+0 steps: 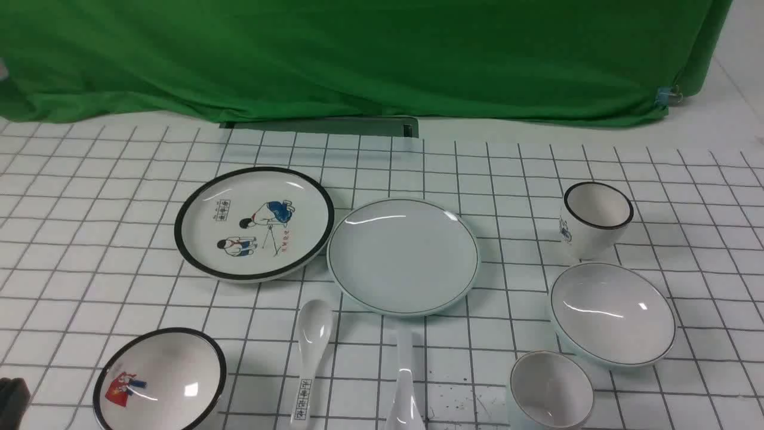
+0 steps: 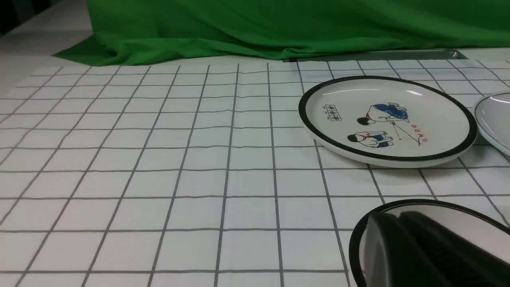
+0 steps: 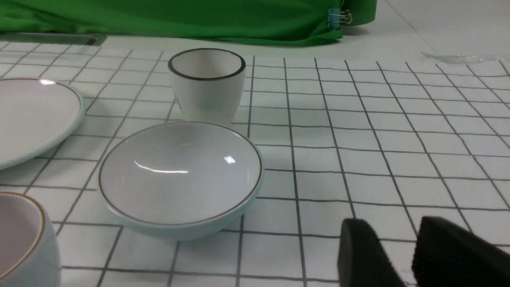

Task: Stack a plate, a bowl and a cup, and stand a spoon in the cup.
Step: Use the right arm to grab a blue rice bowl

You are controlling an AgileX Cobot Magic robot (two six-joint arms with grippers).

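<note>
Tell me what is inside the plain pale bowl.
Nothing: the bowl shows a bare glazed inside with only light reflections. The cloth beneath it is covered.

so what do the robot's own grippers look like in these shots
Only the tips show. The right gripper has two matte black, blunt, wedge-shaped fingers. The left gripper is likewise plain black, with a greyish sheen. No cables, markings or arm links are visible.

The surface (image 1: 89,269) is white with a dark grid, backed by green cloth (image 1: 358,54). The plate (image 1: 403,255) is pale bluish-white, rimmed thinly in dark green; the bowl (image 1: 612,313) matches it. The cup (image 1: 550,391) is pale with a brownish rim line. The spoon (image 1: 404,382) is plain glossy white. The cartoon plate (image 1: 253,224) is black-rimmed, its figures blue and red.
</note>
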